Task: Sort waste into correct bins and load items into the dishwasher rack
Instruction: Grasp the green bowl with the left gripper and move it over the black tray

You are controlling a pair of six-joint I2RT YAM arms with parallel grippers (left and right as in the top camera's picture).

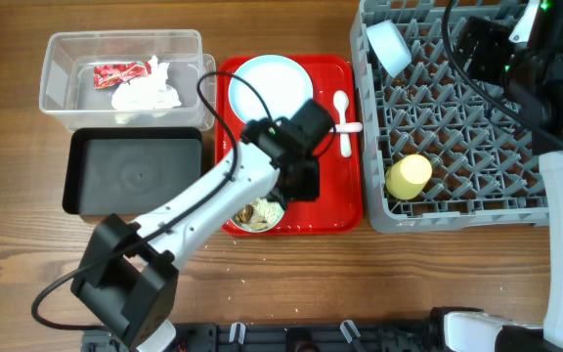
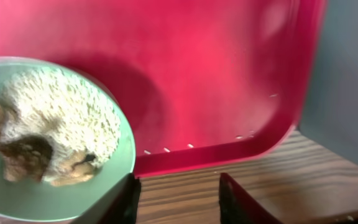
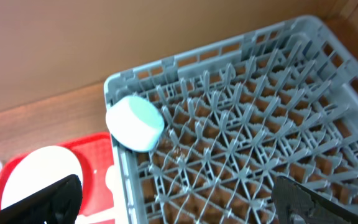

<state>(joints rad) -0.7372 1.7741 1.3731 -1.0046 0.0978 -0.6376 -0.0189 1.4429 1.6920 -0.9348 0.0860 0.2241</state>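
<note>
Left pincer [image 2: 178, 198] hangs parted beside the bowl [image 2: 48, 137] of leftovers at the red tray's [image 2: 229, 74] 7 o'clock (likely to grip its rim). Right pincer [image 3: 179, 202] gapes wide over the rack [image 3: 241, 143].

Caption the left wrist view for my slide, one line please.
Open left gripper hovers at the red tray's edge, beside a green bowl of food scraps.
</note>
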